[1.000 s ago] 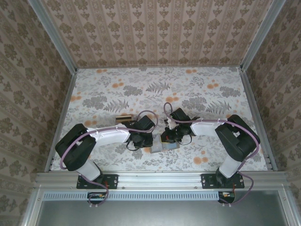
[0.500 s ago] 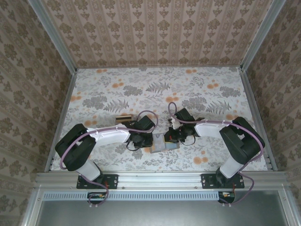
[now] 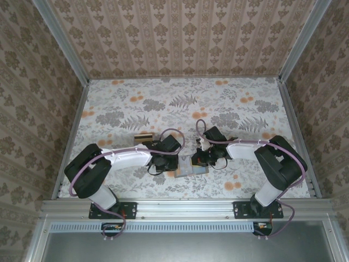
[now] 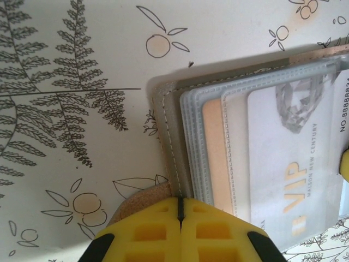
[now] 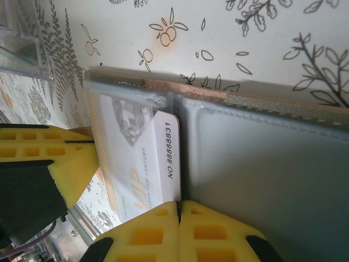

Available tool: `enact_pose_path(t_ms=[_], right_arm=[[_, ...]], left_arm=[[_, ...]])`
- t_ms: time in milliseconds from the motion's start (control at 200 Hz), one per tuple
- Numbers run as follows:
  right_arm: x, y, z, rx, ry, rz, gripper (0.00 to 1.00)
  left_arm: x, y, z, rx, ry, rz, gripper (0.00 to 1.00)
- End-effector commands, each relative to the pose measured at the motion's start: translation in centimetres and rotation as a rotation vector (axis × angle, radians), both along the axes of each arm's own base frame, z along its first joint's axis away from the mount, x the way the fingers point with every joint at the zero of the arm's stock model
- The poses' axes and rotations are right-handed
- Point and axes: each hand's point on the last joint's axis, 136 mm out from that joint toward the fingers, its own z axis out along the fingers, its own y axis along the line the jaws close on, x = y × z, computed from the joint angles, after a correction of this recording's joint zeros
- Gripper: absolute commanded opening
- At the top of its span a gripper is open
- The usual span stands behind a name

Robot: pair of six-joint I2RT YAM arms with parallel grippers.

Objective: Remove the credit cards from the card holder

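Floral table [image 3: 136, 109]: one card holder [image 5: 262, 164], two credit cards [image 4: 294, 164].

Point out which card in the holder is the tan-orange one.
The plain tan-orange card, a narrow strip nearest the card holder's stitched edge; the white card covering most of it is printed VIP.

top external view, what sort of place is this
Probably a robot test cell: wallpapered walls in an aluminium frame, a floral tabletop, and two arms bolted at its near edge over a card holder.
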Motion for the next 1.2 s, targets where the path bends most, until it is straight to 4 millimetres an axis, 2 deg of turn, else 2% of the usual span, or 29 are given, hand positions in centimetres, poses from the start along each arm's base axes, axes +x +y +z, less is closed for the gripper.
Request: enact_pose_path(t_ms=[0,80,445,715,790,870,1195], right_arm=[[0.1,0.4,0.4,0.043,-0.018,0.011,0.14],[0.2,0.7,0.5,0.069,-0.017,0.006,0.21],[0.1,1.1,-0.1,0.087,0.004,0.008,0.23],[0.0,0.9,-0.7,0.066,0.018,0.006,0.15],[0.0,0.7,-0.8,0.055,0.016,0.004,0.06],[0.0,0.4,-0.8,0.029,0.006,0.005,0.00],[0.3,-1.8,-0.9,-0.037,0.002,-0.008,0.00]], left_arm=[[-1.1,1.2,-1.3,0.082,0.039,-0.027,0.00],[-1.1,1.0,-1.2,0.079,0.038,-0.031,0.00],[-1.1,0.9,-1.3,0.080,0.037,-0.037,0.00],[-1.2,0.8,-1.2,0.079,0.035,-0.040,0.00],[-1.1,0.8,-1.3,0.080,0.035,-0.039,0.00],[-1.2,0.9,-1.3,0.083,0.037,-0.039,0.00],[-1.3,1.4,-1.4,0.099,0.035,-0.037,0.00]])
